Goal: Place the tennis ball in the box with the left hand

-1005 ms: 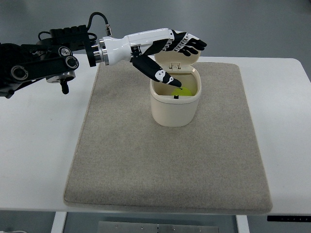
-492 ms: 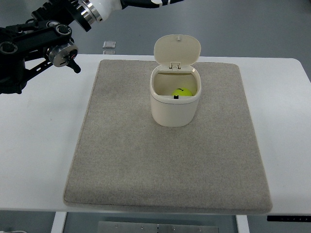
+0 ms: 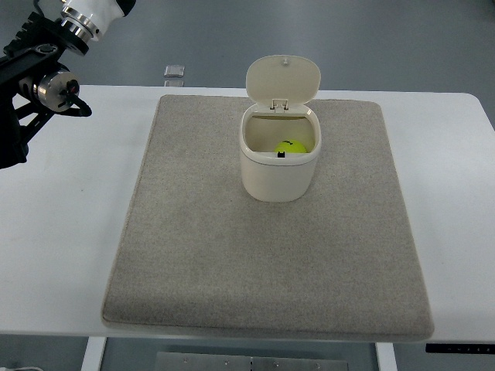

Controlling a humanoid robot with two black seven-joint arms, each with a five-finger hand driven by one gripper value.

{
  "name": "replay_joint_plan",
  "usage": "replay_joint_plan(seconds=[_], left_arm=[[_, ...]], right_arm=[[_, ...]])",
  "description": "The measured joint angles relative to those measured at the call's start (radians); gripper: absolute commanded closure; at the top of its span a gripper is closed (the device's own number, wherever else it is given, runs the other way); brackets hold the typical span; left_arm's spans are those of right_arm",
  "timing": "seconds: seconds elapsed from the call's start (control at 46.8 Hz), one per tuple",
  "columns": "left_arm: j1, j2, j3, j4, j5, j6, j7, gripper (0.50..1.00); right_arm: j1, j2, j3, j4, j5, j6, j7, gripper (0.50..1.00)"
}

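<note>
Tennis ball (image 3: 291, 146) lies inside open-lidded cream box (image 3: 279, 176) on grey mat (image 3: 193, 255); left arm (image 3: 46, 62) at top-left corner, hand cropped, finger state indeterminable.

Setting: a lab or test room. I work at a plain white table (image 3: 62, 232) with a beige felt mat (image 3: 263, 255) laid square on it as a trial area. Beyond the table edge, smooth grey floor (image 3: 387, 39). No household clutter.
</note>
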Motion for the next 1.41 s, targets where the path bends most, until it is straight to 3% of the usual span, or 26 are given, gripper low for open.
replay_joint_plan(seconds=[0.256, 0.406, 0.684, 0.962, 1.176, 1.411], left_arm=[[0.111, -0.090, -0.076, 0.217, 0.000, -0.141, 0.001, 0.632], [0.146, -0.103, -0.100, 0.285, 0.000, -0.191, 0.001, 0.632], [0.177, -0.148, -0.136, 0.302, -0.028, -0.197, 0.001, 0.632], [0.191, -0.197, -0.141, 0.330, -0.223, -0.212, 0.001, 0.632], [0.216, -0.259, -0.142, 0.407, -0.229, -0.212, 0.001, 0.628], [0.227, -0.266, -0.146, 0.412, -0.230, -0.212, 0.001, 0.628]], right_arm=[[0.000, 0.000, 0.000, 0.000, 0.000, 0.000, 0.000, 0.599], [0.000, 0.000, 0.000, 0.000, 0.000, 0.000, 0.000, 0.599], [0.000, 0.000, 0.000, 0.000, 0.000, 0.000, 0.000, 0.599], [0.000, 0.000, 0.000, 0.000, 0.000, 0.000, 0.000, 0.599], [0.000, 0.000, 0.000, 0.000, 0.000, 0.000, 0.000, 0.599], [0.000, 0.000, 0.000, 0.000, 0.000, 0.000, 0.000, 0.599]])
